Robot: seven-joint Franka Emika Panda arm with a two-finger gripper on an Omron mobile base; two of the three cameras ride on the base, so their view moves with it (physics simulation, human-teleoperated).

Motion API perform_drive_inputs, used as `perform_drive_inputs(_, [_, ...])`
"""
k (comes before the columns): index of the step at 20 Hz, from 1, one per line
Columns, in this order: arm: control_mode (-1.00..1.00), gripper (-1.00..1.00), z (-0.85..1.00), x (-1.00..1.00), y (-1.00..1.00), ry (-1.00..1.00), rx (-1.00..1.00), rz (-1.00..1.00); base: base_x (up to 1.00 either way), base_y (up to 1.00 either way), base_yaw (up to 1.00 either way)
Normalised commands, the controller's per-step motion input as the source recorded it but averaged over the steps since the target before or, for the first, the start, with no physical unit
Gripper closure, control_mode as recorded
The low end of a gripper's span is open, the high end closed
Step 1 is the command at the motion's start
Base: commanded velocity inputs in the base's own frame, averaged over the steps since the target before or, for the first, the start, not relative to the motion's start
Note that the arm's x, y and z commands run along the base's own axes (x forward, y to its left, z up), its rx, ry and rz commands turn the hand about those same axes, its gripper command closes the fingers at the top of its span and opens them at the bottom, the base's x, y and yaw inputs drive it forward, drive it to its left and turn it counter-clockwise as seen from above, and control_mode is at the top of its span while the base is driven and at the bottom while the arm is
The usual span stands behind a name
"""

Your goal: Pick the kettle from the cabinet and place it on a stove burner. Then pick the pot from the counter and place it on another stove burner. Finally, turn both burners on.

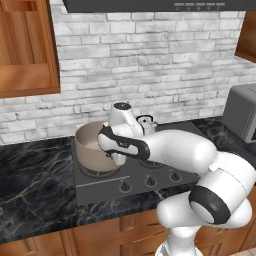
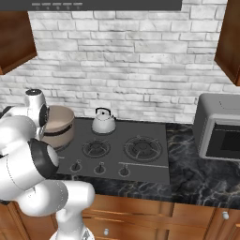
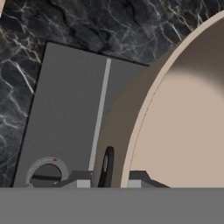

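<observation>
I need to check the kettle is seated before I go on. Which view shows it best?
The right base view: the kettle stands whole and unobstructed on the cooktop's back burner, upright, handle and spout clear. In the left base view the arm hides most of the kettle; only its handle and top peek out.

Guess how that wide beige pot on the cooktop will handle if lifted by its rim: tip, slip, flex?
The wide round beige-taupe pot looks rigid, so flexing seems unlikely. The gripper straddles the rim wall at one edge, so the pot would probably tilt away from the grip. Its smooth wall suggests it could slip between the fingers. It sits close to the small silvery kettle on the dark grey cooktop.
</observation>
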Motion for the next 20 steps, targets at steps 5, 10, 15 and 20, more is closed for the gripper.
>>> perform_drive_inputs(5, [-1.0,1.0,0.0,0.0,0.0,0.0,-0.03,0.0,0.0,0.0,0.0])
perform_drive_inputs(10, [-1.0,1.0,-0.05,0.02,0.0,0.0,-0.03,0.0,0.0,0.0,0.0])
perform_drive_inputs(15, [-1.0,1.0,-0.13,0.06,0.0,0.0,-0.04,0.0,0.0,0.0,0.0])
perform_drive_inputs(20, [-1.0,1.0,-0.15,0.14,0.0,0.0,-0.03,0.0,0.0,0.0,0.0])
